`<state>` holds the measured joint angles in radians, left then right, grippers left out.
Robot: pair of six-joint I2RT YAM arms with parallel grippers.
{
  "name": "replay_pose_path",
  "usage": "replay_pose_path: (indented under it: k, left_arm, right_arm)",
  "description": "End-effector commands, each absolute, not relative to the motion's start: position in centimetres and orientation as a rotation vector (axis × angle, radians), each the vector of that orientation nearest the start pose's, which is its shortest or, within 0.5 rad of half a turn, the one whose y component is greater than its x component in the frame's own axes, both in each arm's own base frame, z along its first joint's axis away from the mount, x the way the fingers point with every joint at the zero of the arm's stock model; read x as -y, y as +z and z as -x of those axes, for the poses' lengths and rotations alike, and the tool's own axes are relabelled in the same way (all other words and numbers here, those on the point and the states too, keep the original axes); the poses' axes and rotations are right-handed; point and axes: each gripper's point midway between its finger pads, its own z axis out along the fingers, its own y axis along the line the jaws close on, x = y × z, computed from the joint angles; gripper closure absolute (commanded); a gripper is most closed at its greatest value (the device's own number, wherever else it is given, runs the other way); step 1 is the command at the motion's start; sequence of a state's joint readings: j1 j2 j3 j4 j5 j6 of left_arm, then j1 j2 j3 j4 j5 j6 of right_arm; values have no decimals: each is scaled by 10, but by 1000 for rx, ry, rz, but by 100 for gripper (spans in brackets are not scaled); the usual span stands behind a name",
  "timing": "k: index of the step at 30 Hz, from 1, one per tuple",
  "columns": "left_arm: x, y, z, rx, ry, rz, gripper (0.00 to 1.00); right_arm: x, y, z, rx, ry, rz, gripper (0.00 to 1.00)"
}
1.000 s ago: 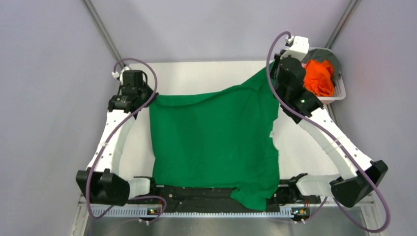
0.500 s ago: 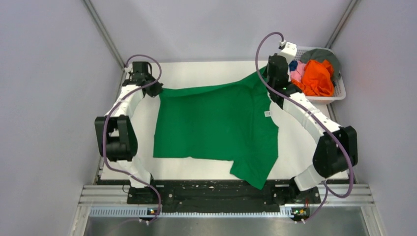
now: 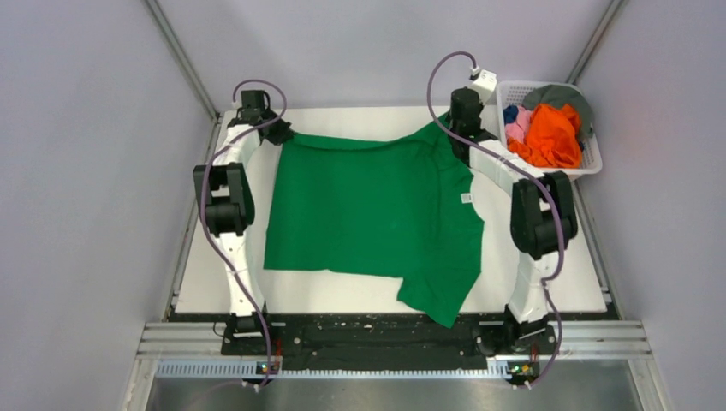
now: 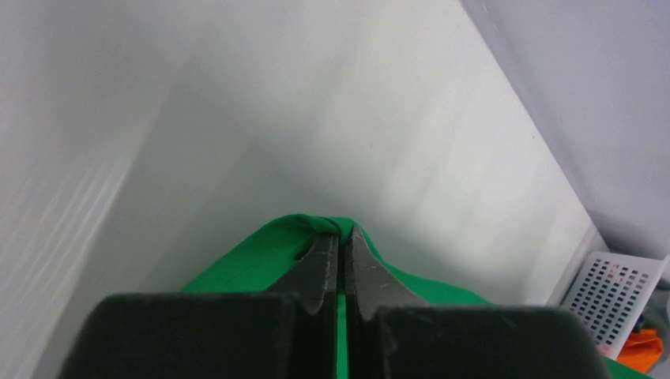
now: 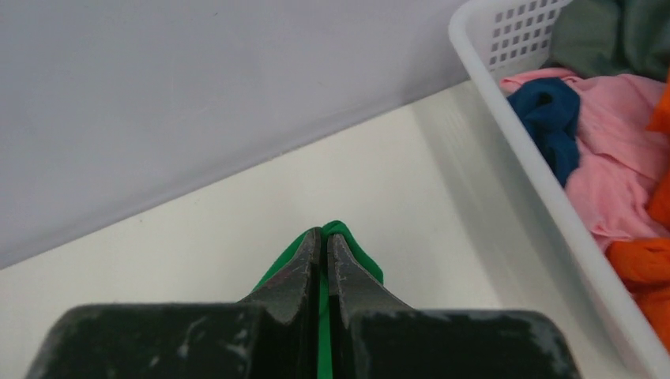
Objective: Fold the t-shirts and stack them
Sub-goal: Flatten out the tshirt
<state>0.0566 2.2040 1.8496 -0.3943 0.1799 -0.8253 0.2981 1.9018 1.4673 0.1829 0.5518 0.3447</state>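
Drawn farther back across the flat white table [image 3: 360, 120] than a second ago, and spread flatter: bright green short-sleeved cloth t-shirt [image 3: 372, 214], main hem now lying on the tabletop, only one sleeve tip reaching the near edge by the black base rail [image 3: 368, 334]. Pinched at the far left corner by the black two-finger left gripper [image 4: 341, 237], jaws closed tight on a fold of green cloth. Pinched likewise at the far right corner by the black two-finger right gripper [image 5: 324, 237], jaws clamped on green cloth. Small white tag [image 3: 467, 198] at the shirt's right edge. Just beside the right gripper, at the table's far right corner, white plastic lattice basket [image 3: 556, 174] holding a crumpled orange t-shirt [image 3: 552, 137], pink t-shirt [image 3: 518, 127], blue t-shirt [image 3: 511, 112] and grey t-shirt [image 3: 561, 94].
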Motion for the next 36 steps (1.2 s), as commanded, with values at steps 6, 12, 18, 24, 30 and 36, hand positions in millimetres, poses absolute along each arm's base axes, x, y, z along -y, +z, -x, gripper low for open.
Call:
replay_pose_path:
  k: [6,12,18,24,30,36]
  left_arm:
    - [33,122,-685,-1991,-848,929,38]
    - [36,175,-655,-1958,-802,829,1]
    - [54,160,-585,-2145,-628,760,1]
    - [72,119,-491,-2328,-490,747,1]
    - [57,60,-411,-2474,-343,852,1]
    - [54,21,-359,-2570,-293,927,1]
  right_arm:
    - [-96,216,-676,-1646,-17,-469,43]
    - [-107,209,-648,-1819,6,-356,1]
    - [-138,194,-569,-1972,237,-236,1]
    - [-166,150,-463,-2143,231,-156,1]
    - [-176,104,-372,-2293,248,-152,1]
    - [-181,68,-315,-2406,244,-122,1]
